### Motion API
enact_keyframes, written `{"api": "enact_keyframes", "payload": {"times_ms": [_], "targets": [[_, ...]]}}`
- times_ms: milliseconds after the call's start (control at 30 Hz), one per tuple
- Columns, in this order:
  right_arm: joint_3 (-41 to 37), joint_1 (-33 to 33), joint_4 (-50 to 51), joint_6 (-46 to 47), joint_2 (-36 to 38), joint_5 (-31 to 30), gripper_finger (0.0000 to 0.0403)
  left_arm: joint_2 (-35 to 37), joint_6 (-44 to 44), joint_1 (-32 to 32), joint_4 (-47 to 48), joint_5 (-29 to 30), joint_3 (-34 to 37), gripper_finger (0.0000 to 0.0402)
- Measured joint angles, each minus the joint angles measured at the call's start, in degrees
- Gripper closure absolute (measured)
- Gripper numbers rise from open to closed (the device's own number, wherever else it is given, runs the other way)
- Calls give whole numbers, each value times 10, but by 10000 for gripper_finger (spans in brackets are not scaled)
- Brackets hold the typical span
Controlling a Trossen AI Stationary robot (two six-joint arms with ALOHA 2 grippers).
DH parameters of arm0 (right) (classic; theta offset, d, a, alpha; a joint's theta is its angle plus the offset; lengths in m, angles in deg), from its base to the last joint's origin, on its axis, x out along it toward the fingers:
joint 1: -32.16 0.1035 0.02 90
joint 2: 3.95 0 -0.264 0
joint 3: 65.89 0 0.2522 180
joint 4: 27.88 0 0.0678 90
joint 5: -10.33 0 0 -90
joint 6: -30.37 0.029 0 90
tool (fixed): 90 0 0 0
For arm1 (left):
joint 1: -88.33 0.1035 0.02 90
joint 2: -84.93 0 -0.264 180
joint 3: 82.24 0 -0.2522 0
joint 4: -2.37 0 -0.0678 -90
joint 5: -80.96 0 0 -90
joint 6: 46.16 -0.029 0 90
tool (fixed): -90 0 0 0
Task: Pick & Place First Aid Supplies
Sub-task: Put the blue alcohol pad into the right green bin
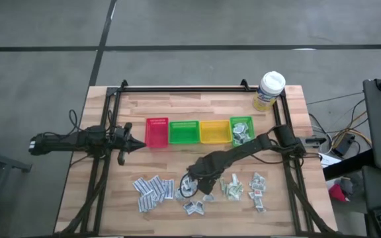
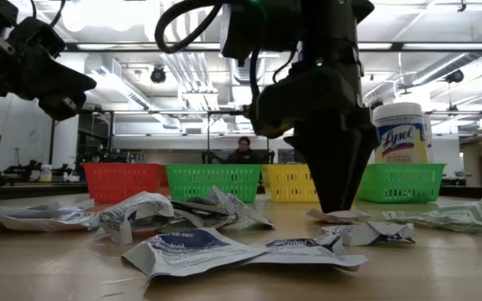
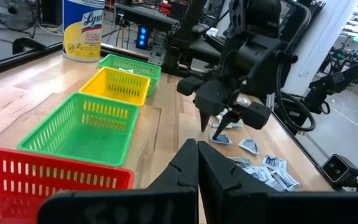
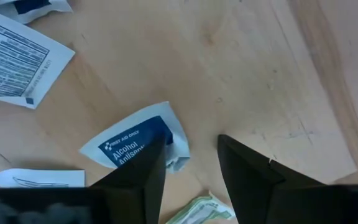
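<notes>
Dozens of little first aid sachets (image 1: 197, 190) lie scattered over the near half of the wooden table (image 1: 197, 106) — a white-blue cluster toward the left, pale green and white-red ones toward the right. The right gripper (image 1: 189, 185) is down among them, its fingers (image 4: 135, 168) parted with bare wood showing between, and one finger lies partly over a blue-and-white alcohol wipe sachet (image 4: 138, 142) that it does not hold. The left gripper (image 1: 137, 143) hangs above the table just beside the red bin (image 1: 157, 132), jaws pressed together on nothing. Behind the sachets stand the bins in a row: red, green bin (image 1: 184, 131), yellow bin (image 1: 214, 131) and a smaller green bin (image 1: 241, 129) with some sachets inside it — the wipes tub (image 1: 268, 90) stands at the far right corner.
</notes>
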Motion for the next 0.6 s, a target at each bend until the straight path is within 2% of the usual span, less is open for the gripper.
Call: {"api": "enact_keyframes", "payload": {"times_ms": [600], "targets": [[-3, 0, 6, -13, 6, -18, 344, 0, 0, 0, 0, 0, 0, 401]]}}
